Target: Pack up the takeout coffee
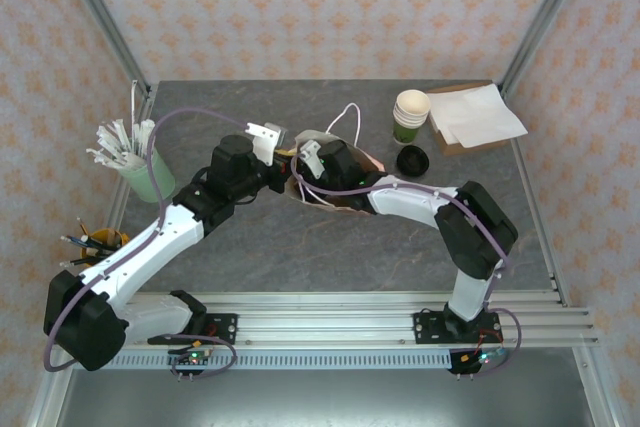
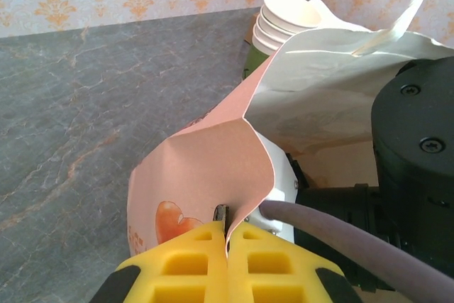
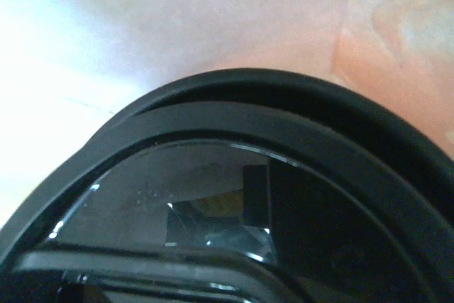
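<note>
Coffee (image 3: 234,86), right wrist view: a black round rim close to the lens, taken for its lid, with the pink bag (image 3: 213,12) wall behind it. Judged to sit inside the bag; cup body hidden. Fingers are hidden too, so it cannot be told whether the jaws grip it or stand clear. No writing.

Left wrist view: left gripper (image 2: 227,235), yellow jaws pinched shut on the bag's folded edge, holding the mouth open. Risk: thin paper slips or tears at the pinch, and the mouth folds onto the right arm (image 2: 411,140). Print: an orange heart (image 2: 172,219); no words legible. Cup stack (image 2: 284,15) stands behind the bag.

Top view: right gripper (image 1: 322,172) reaches into the bag. Risk: pulling out catches the wall, drags the bag, tips the coffee; a loose lid would mean a spill. Black disc (image 1: 412,160), lid-like, lies beside the stack. No labels legible.
</note>
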### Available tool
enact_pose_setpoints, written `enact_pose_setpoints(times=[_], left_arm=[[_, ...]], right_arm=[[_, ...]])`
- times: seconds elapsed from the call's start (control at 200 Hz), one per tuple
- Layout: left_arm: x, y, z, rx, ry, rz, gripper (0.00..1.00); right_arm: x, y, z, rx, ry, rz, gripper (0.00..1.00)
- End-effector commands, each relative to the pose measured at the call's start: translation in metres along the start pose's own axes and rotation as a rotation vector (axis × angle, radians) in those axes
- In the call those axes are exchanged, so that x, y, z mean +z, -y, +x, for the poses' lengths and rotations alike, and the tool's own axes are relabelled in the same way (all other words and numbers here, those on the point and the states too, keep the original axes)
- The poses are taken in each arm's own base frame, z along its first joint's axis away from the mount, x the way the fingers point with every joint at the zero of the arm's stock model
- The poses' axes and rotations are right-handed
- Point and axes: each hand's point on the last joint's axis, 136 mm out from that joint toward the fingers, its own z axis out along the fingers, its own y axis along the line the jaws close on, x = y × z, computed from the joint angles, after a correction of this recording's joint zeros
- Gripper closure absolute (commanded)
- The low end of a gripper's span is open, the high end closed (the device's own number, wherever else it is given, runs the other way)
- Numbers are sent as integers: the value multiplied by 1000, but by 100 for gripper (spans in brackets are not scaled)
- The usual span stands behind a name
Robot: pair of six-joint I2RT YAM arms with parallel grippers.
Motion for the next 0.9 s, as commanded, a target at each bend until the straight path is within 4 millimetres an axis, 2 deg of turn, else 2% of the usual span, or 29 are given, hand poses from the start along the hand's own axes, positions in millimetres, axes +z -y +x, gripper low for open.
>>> enact_pose_setpoints(times=[0.0, 0.2, 0.355, 0.586, 0.676, 0.716, 0.896], left_arm=[[1, -1, 7, -24, -8, 1, 100], [1, 0, 4, 15, -27, 0, 100], [2, 0, 4, 22, -29, -1, 100], [4, 0, 1, 31, -26, -1, 100], [4, 0, 0, 32, -21, -2, 100], [4, -1, 0, 33, -21, -6, 100], [1, -2, 0, 42, -24, -17, 100]], right_arm=[[15, -3, 2, -23, 14, -17, 55], [32, 0, 37, -27, -84, -42, 52], [28, 4, 42, -93, -153, -43, 35], [10, -4, 13, -98, -123, -130, 26], [3, -3, -4, -94, -81, -130, 13], [0, -1, -11, -94, -62, -119, 0], [-10, 8, -30, -129, -19, -77, 1]])
